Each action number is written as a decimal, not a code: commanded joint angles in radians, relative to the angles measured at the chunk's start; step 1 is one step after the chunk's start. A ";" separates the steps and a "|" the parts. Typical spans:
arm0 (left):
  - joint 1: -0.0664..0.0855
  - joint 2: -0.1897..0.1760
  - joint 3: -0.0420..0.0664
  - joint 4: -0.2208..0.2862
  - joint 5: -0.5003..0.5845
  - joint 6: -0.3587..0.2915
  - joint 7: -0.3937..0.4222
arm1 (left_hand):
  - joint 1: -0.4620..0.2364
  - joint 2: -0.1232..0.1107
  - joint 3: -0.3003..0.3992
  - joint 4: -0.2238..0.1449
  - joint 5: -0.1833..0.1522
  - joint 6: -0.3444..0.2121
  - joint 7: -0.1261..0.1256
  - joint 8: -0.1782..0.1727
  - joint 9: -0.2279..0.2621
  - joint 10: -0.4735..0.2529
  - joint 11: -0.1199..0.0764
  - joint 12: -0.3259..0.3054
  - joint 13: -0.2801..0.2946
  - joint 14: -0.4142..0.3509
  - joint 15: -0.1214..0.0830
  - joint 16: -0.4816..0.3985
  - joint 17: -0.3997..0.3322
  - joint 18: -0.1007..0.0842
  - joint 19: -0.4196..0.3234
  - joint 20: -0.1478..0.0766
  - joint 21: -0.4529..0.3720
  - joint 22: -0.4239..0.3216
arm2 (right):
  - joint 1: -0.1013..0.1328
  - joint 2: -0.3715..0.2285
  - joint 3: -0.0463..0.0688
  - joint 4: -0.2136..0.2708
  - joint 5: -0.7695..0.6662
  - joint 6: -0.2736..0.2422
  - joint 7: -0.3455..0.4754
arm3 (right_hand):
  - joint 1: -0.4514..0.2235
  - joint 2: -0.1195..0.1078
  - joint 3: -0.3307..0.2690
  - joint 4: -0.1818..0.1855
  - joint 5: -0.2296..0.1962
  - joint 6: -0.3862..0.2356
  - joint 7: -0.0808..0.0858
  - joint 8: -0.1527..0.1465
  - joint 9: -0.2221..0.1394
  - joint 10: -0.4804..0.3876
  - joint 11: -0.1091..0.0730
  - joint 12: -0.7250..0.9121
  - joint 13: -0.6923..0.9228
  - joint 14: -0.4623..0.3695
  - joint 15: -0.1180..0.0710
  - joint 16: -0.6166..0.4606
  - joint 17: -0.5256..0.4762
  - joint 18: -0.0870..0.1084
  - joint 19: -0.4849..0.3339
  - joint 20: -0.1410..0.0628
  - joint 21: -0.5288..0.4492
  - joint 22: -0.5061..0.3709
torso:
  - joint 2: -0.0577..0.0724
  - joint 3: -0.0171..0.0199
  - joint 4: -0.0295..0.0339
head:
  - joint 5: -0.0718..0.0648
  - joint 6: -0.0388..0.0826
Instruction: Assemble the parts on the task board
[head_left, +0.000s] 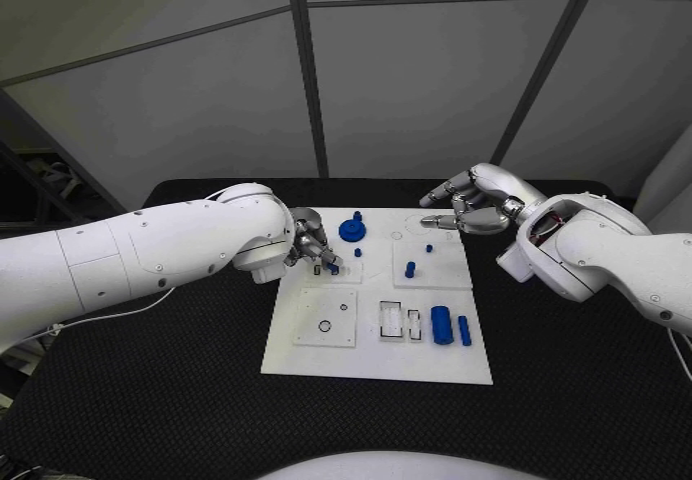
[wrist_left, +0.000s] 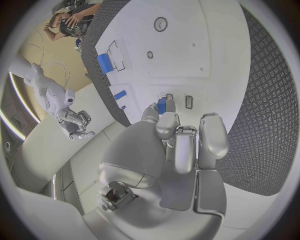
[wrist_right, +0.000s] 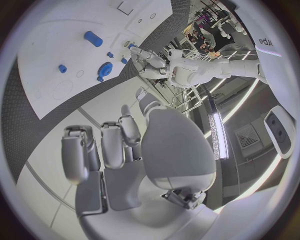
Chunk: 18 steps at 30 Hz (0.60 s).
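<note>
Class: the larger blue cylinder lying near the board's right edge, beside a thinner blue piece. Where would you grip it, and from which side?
Likely from above, pinching the large blue cylinder across its round middle. It lies flat on the task board, with the thinner blue bar close on one side, so fingers need care there. The right hand is nearer.

Head camera looks down; wrist cameras share the task board (head_left: 378, 352).
</note>
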 joint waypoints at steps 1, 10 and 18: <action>-0.006 0.000 0.000 0.006 -0.032 -0.063 0.007 | 0.023 0.025 0.097 -0.094 0.007 0.009 -0.007 0.000 0.004 0.015 -0.006 -0.001 0.001 0.080 -0.006 0.001 0.161 -0.018 0.006 0.000 0.004 0.001 | 0.002 0.000 0.001 0.001 0.000 0.009 0.003 | 0.001 0.005 0.002 0.003 0.005 0.005 0.000 0.002 0.001 -0.004 -0.002 -0.006 -0.001 0.030 0.000 -0.003 -0.001 0.002 0.061 -0.002 -0.006 0.199 | 0.000 -0.0002 -0.0022 | 0.001 0.000; -0.023 0.010 0.000 0.003 -0.078 -0.086 0.001 | 0.020 0.024 0.102 -0.097 0.009 0.010 -0.007 0.000 0.007 0.015 -0.006 -0.001 0.003 0.081 -0.006 0.002 0.162 -0.019 0.007 0.000 0.005 0.003 | 0.002 -0.001 0.001 0.001 -0.007 0.011 0.003 | 0.001 0.005 0.002 0.003 0.005 0.005 0.000 0.002 0.001 -0.004 -0.002 -0.006 -0.001 0.030 0.000 -0.003 -0.001 0.002 0.061 -0.002 -0.006 0.199 | 0.001 -0.0003 -0.0037 | 0.001 -0.002; -0.028 0.014 0.000 0.003 -0.092 -0.070 -0.010 | 0.009 0.017 0.120 -0.108 0.024 0.013 -0.008 -0.002 0.020 0.018 -0.007 -0.005 0.007 0.081 -0.007 0.003 0.163 -0.018 0.006 -0.001 0.004 0.003 | 0.002 0.000 0.001 0.001 -0.010 0.015 0.002 | 0.001 0.005 0.002 0.003 0.005 0.005 0.000 0.002 0.001 -0.004 -0.002 -0.006 -0.001 0.030 0.000 -0.003 -0.001 0.002 0.061 -0.002 -0.006 0.199 | 0.001 -0.0008 -0.0030 | 0.000 -0.004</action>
